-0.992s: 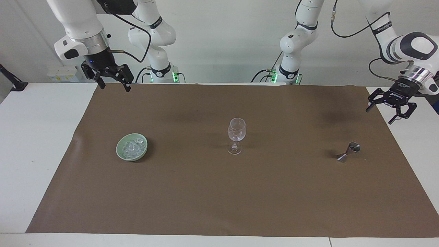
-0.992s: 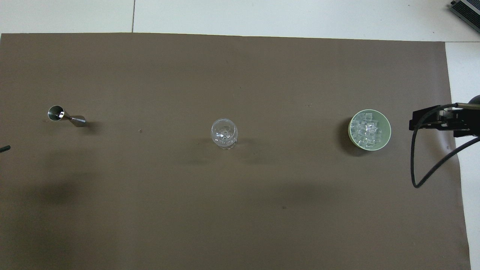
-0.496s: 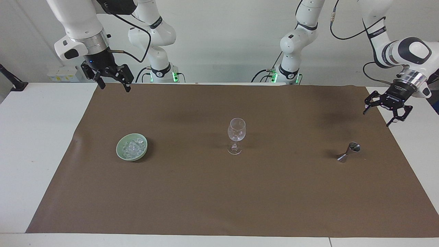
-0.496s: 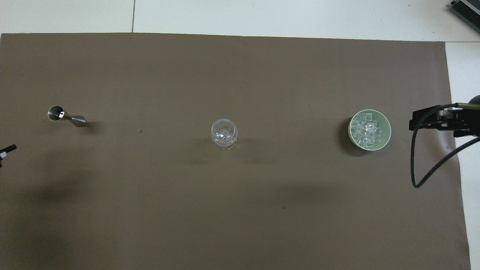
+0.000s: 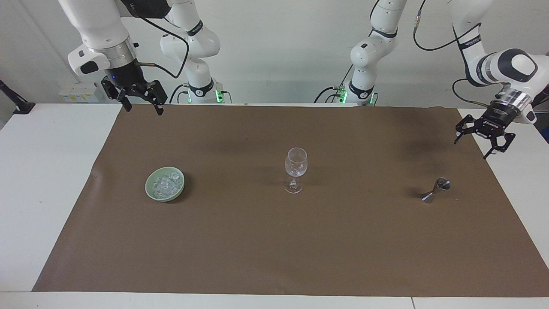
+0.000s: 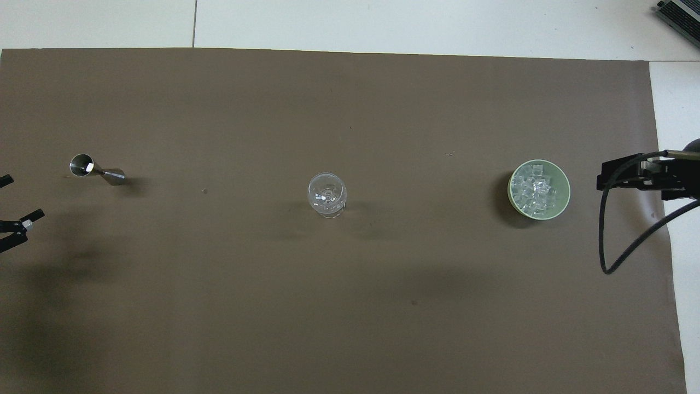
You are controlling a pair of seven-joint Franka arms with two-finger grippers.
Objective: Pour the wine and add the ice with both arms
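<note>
The left gripper [image 5: 484,140], jaws spread and empty, has swung in over the edge of the brown mat [image 5: 274,240] at the left arm's end of the desk, closing on the steel jigger [image 5: 435,190], so the pour probably comes first. The right gripper [image 5: 139,101] stays raised over the mat's side edge, also spread and empty, waiting. The ice [image 5: 166,183] still fills the green bowl [image 5: 151,192], and the wine glass [image 5: 295,169] stands mid-mat between bowl and jigger.

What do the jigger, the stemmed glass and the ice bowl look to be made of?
Jigger: polished metal, likely steel; mirror glints. Stemmed glass: clear glass, perhaps plastic; the mat shows through. Bowl: pale green, smooth, probably glazed ceramic or plastic. Ice: clear glinting chunks.
</note>
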